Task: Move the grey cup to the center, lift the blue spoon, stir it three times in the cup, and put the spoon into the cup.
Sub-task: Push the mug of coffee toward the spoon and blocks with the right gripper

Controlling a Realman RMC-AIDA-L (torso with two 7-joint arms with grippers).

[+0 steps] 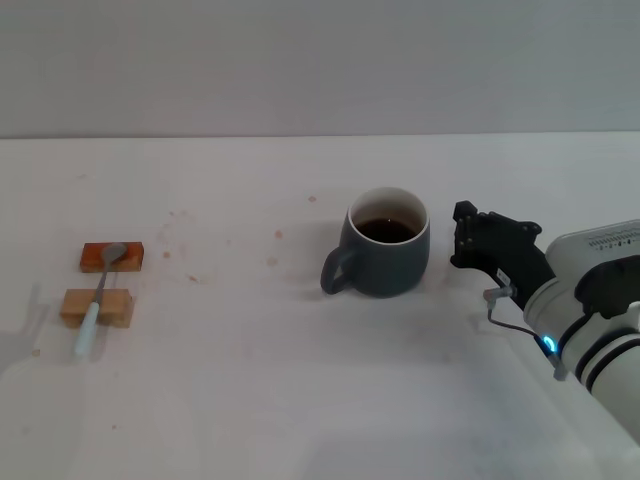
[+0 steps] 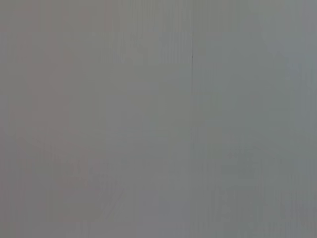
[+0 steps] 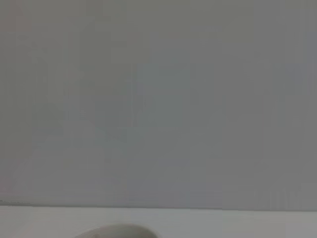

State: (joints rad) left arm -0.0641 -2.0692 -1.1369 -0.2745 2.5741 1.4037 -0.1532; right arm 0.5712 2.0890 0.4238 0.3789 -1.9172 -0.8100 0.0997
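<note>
The grey cup [image 1: 385, 250] stands upright near the middle of the table, its handle toward the left, with dark liquid inside. My right gripper [image 1: 458, 237] is just to its right at cup height, a small gap away, shut and empty. The blue spoon [image 1: 98, 300] lies far left across two wooden blocks, with its bowl on the far one and its pale handle pointing toward me. A pale curved edge [image 3: 114, 231] shows in the right wrist view; I cannot tell what it is. The left gripper is out of view, and the left wrist view shows only a grey wall.
An orange-brown block [image 1: 112, 257] and a tan block [image 1: 97, 307] hold up the spoon at far left. The white table [image 1: 250, 380] has faint brown stains [image 1: 180, 215] to the right of the blocks. A grey wall stands behind the table.
</note>
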